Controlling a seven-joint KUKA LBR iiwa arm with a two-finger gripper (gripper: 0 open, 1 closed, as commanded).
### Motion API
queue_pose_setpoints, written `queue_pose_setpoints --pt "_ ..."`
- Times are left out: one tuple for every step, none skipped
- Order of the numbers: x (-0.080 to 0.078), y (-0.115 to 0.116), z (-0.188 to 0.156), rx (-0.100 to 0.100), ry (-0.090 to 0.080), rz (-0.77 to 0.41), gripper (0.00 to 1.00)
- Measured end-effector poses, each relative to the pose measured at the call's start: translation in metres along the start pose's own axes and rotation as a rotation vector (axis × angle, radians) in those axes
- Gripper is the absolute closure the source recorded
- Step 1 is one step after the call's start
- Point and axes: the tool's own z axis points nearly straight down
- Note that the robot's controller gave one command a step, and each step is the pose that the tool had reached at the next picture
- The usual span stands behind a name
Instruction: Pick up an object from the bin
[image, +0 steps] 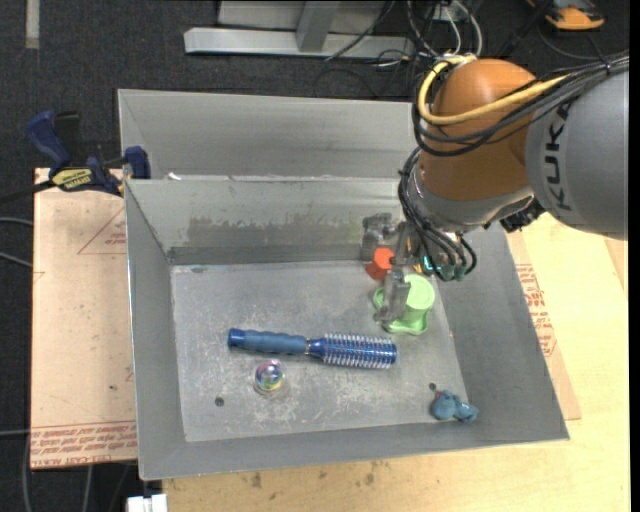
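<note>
My gripper (394, 292) hangs below the orange wrist cover in the right half of the bin, low over the floor. Directly under and beside it lies a light green rounded plastic thing (414, 308), which the gripper partly covers on its left side. A small orange-red thing (379, 263) sits between the gripper's two fingers, close to the back wall. A blue hairbrush (312, 347) with a blue handle and pale bristles lies flat to the lower left of the gripper, apart from it.
A small shiny ball (268, 377) rests below the brush handle at front left. A little blue crumpled thing (452, 408) lies in the front right corner. The arm and its cables hang over the bin's back right.
</note>
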Motion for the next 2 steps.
queue_pose_setpoints --pt "0.0100 0.0173 0.1588 0.000 -0.002 -0.444 0.00" --pt "0.0088 0.0170 0.1566 0.000 -0.006 -0.443 1.00"
